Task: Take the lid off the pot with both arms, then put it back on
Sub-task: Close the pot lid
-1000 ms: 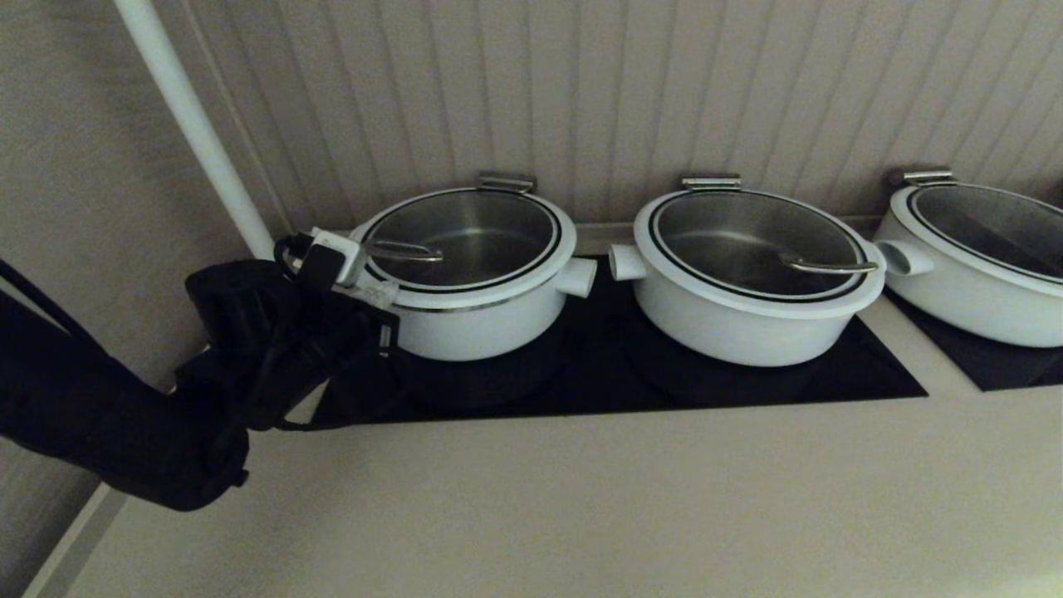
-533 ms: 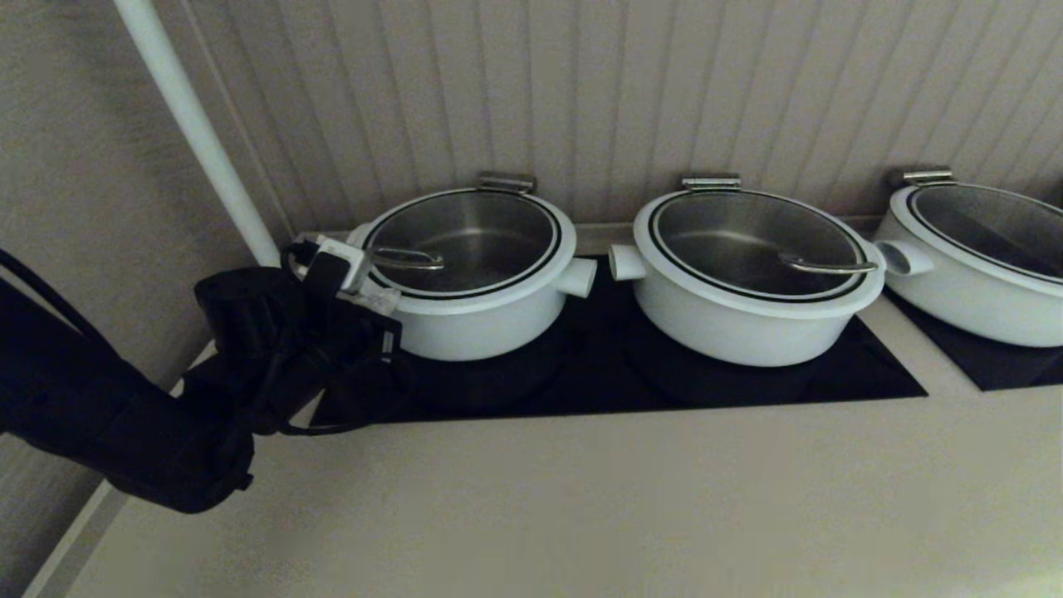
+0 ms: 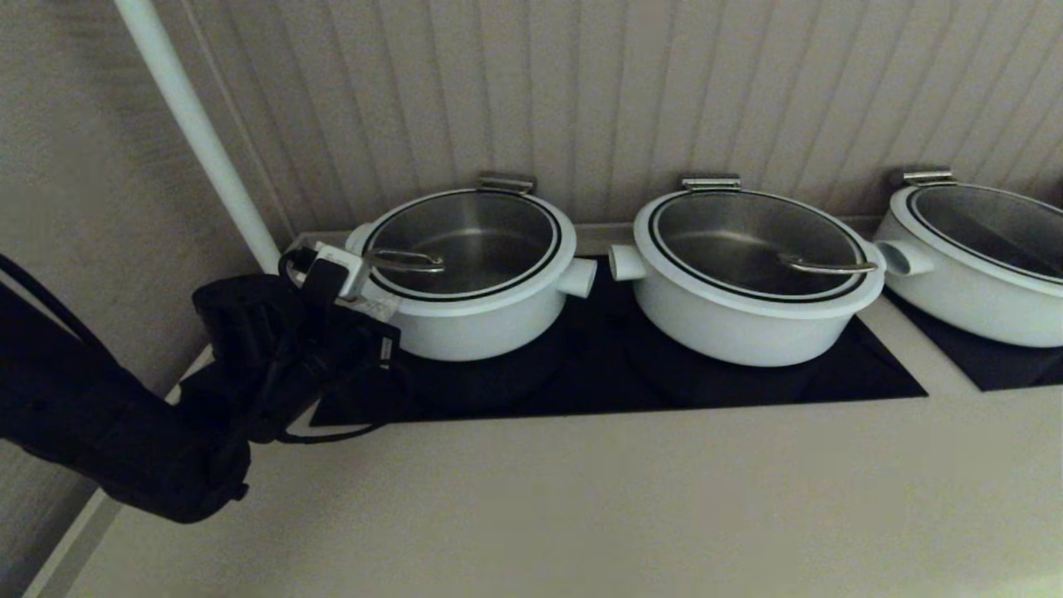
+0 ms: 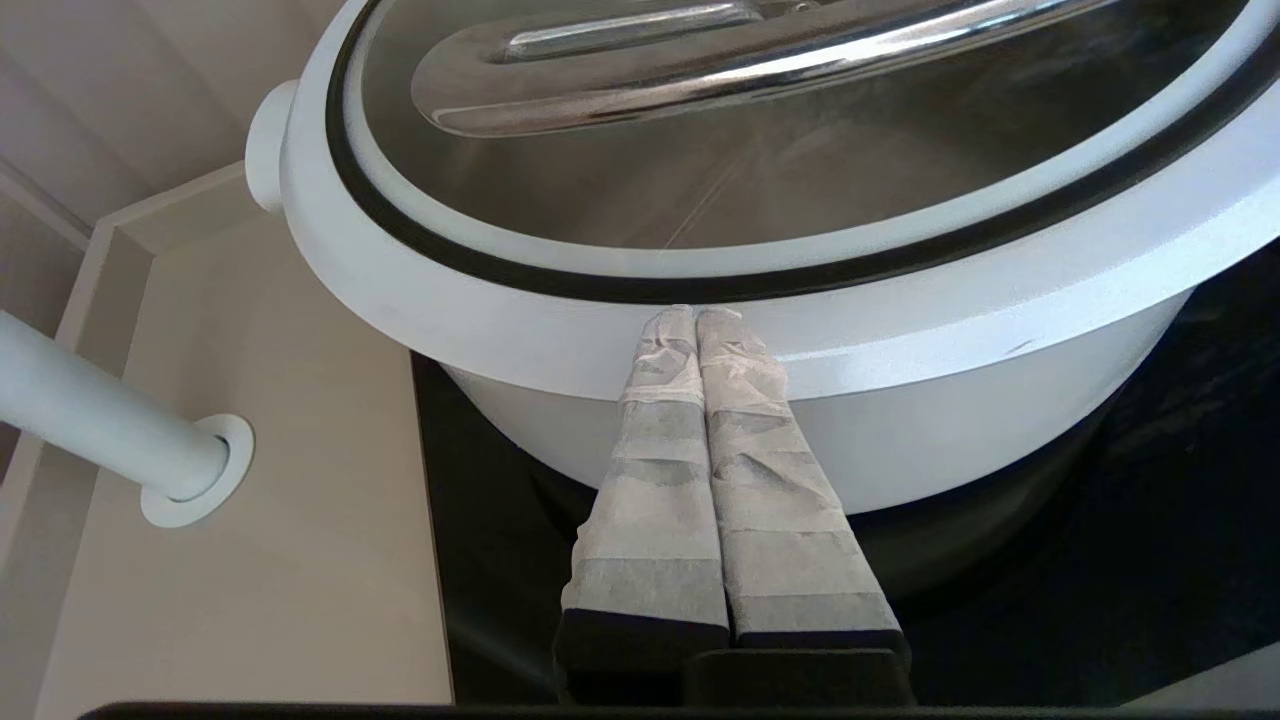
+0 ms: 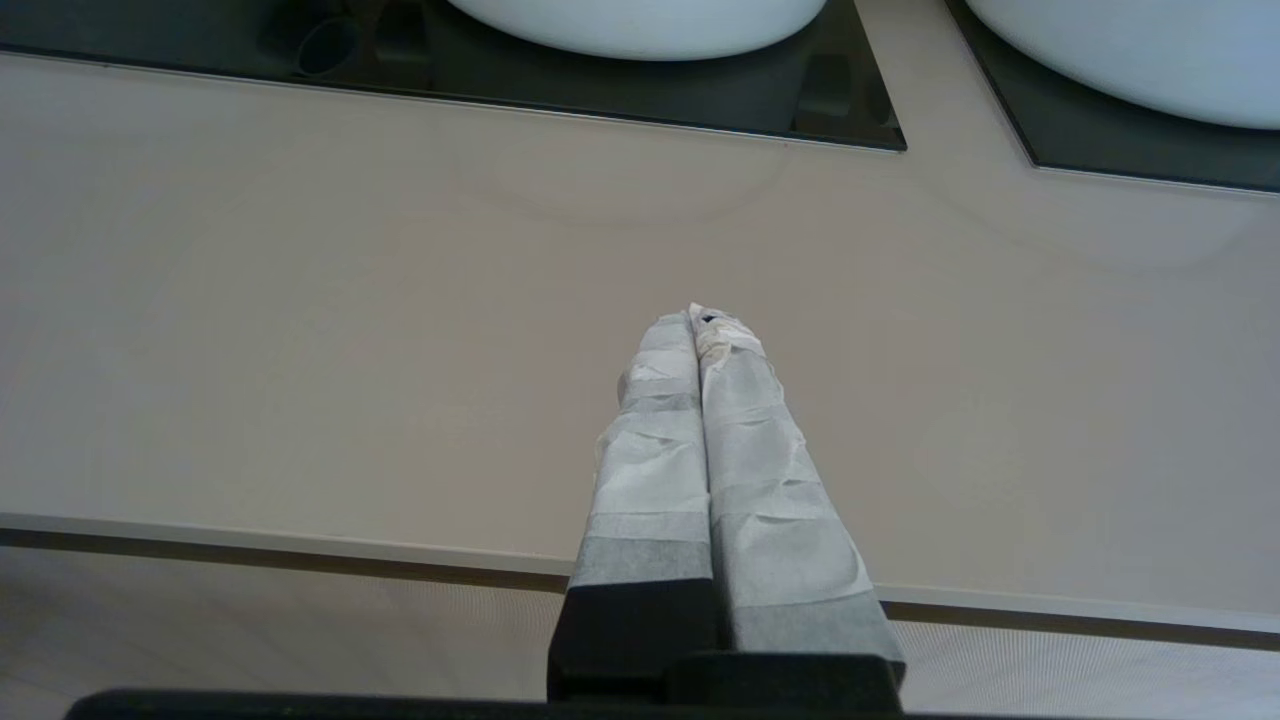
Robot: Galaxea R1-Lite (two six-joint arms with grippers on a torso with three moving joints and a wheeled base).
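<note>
The pot [image 3: 486, 320] is the leftmost white one, on the black cooktop. The lid [image 3: 465, 241] sits closed on it, with its steel bar handle [image 3: 407, 259] off-centre towards the left. My left gripper [image 3: 369, 286] is at the pot's left side. In the left wrist view the left gripper [image 4: 695, 312] is shut and empty, its tips against the outer edge of the lid's white ring [image 4: 480, 310], below the handle [image 4: 700, 70]. My right gripper [image 5: 697, 315] is out of the head view. It is shut and empty above the beige counter [image 5: 300, 330].
Two wider lidded white pots stand to the right, the middle one [image 3: 747, 291] and the far one [image 3: 980, 274]. A white pole [image 3: 195, 133] rises at the back left, beside my left arm. A ribbed wall runs close behind the pots. The beige counter [image 3: 581, 498] lies in front of the cooktop [image 3: 623, 374].
My left gripper has dipped slightly lower at the pot's left side and the arm has shifted a little. The pots and lids have not moved.
</note>
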